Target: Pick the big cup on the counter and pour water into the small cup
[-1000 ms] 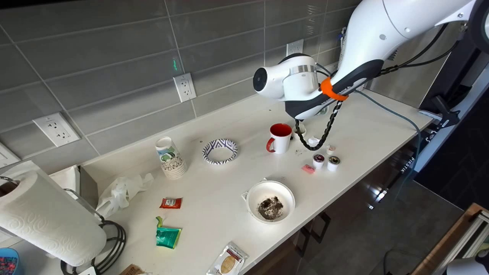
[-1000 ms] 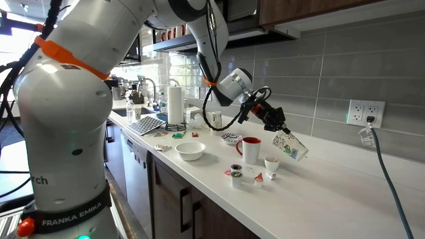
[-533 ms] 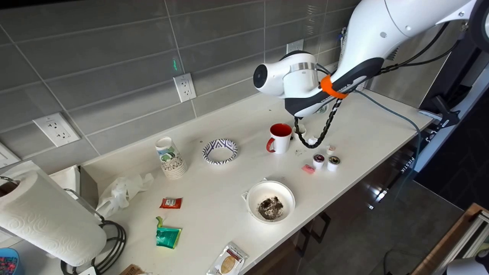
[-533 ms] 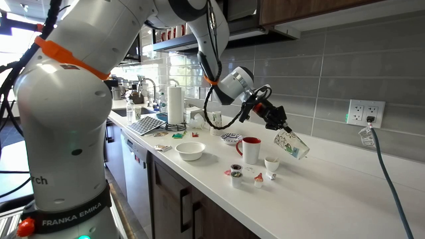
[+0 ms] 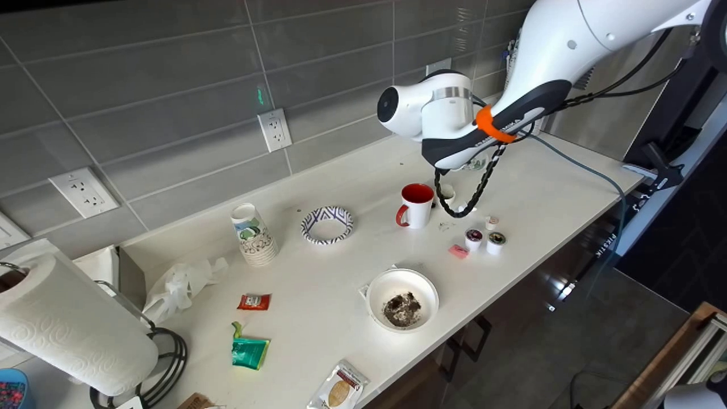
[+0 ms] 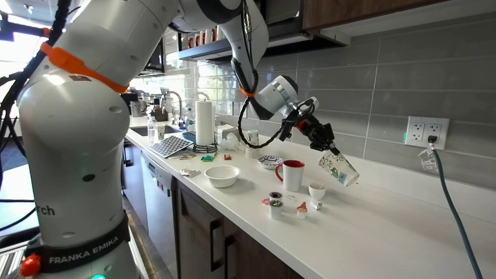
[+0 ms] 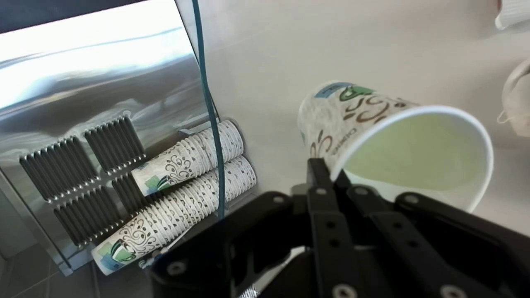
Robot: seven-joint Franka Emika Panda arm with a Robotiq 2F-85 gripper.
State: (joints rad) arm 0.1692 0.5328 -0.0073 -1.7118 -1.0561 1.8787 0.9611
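Wrist view: I have the gripper [image 7: 332, 178] pinched on the rim of the big paper cup [image 7: 364, 116], jaws narrow across its thin wall, one finger outside and one within the mouth.
Big paper cup: held over the counter [image 6: 372, 232], tilted, mouth to the upper left and base to the lower right in an exterior view; a pale yellow-green shows inside (liquid or lining, I can't tell from my seat).
Small white cup [image 6: 317, 191]: upright on the counter, near the big paper cup but apart from it; something thin shows at its rim, too small for me to name.
Red-handled mug [image 6: 295, 177]: upright, just beside the small white cup, red within.
Little pods [image 5: 473, 241]: a pair, side by side toward the front edge, with a tinier cup [image 5: 492, 222] near them and a pink scrap [image 5: 458, 251] just beside.
White bowl [image 5: 377, 289]: near the front edge, dark grounds [image 5: 402, 311] in the bottom.
Patterned paper bowl [image 5: 327, 229]: between the stack of cups [image 5: 255, 238] and the mug.
Robot arm [image 5: 448, 119]: hides the gripper and most of the big paper cup from me in an exterior view.
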